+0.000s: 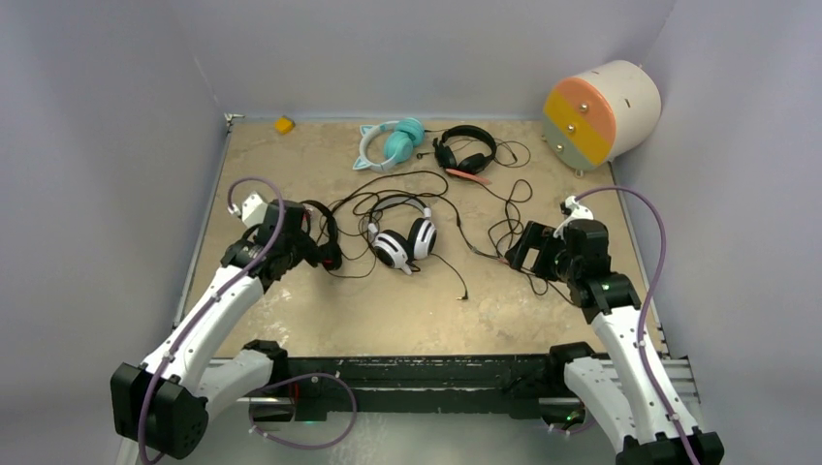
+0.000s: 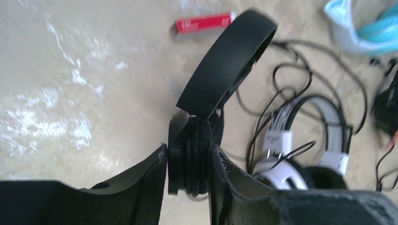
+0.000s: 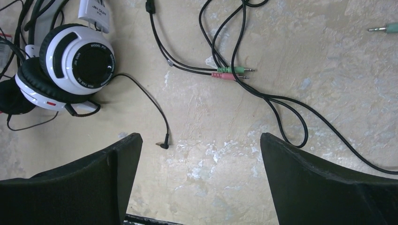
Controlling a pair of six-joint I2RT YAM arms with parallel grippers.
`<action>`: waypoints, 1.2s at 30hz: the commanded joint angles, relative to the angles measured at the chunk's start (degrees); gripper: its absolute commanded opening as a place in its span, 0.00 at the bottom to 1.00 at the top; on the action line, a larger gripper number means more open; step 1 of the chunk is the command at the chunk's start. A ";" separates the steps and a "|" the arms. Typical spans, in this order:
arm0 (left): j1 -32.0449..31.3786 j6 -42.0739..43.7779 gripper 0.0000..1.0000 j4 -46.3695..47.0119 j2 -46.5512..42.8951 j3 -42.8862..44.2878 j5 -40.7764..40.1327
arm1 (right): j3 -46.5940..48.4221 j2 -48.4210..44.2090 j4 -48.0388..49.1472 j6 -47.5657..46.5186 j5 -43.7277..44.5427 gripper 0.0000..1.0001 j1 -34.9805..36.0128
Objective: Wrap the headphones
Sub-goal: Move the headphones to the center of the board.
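A: Black plastic and padding take up the middle of the left wrist view. The left jaws are clamped on one ear cup of the all-black headset, and its headband tilts up clear of them.
B: Where on the tabletop?
A: Near the left edge, about halfway back. The white-and-black headset lies just to its right, around the middle (thin black cables tangle across towards the right edge).
B: And the right jaws?
A: Spread wide, gripping nothing, over that tangle near the right edge. Green and pink plugs lie just beyond them.
B: The other two?
A: The teal cat-ear headset and the black-and-red headset sit side by side by the far edge, well apart from both arms.
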 commanded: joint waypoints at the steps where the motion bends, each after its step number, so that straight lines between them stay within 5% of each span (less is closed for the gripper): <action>1: -0.78 -1.85 0.34 -0.74 -4.45 -5.21 12.95 | 1.69 -0.10 -1.87 1.63 -0.47 0.99 0.03; 12: -3.56 -10.13 0.38 5.47 -14.80 -18.50 29.70 | 1.79 5.86 11.01 -1.29 -26.47 0.99 1.20; 17: -9.49 -12.72 0.68 10.05 -12.59 -21.68 27.65 | 6.89 14.37 11.36 -1.77 -16.17 0.96 12.13; 23: -13.77 -7.77 0.79 -1.01 -10.36 -12.57 9.19 | 15.32 25.00 10.74 -2.80 -1.99 0.95 26.02; 26: -13.44 -5.71 0.92 -1.67 -10.90 -11.38 4.42 | 21.90 31.91 9.23 -5.45 7.96 0.95 33.86; 32: -2.98 1.36 0.95 5.31 -8.93 -12.69 13.00 | 40.97 49.59 3.70 -9.27 11.71 0.81 40.55; 36: 5.50 5.01 0.92 11.38 -8.19 -15.23 20.83 | 49.11 58.58 2.37 -12.65 12.22 0.82 42.06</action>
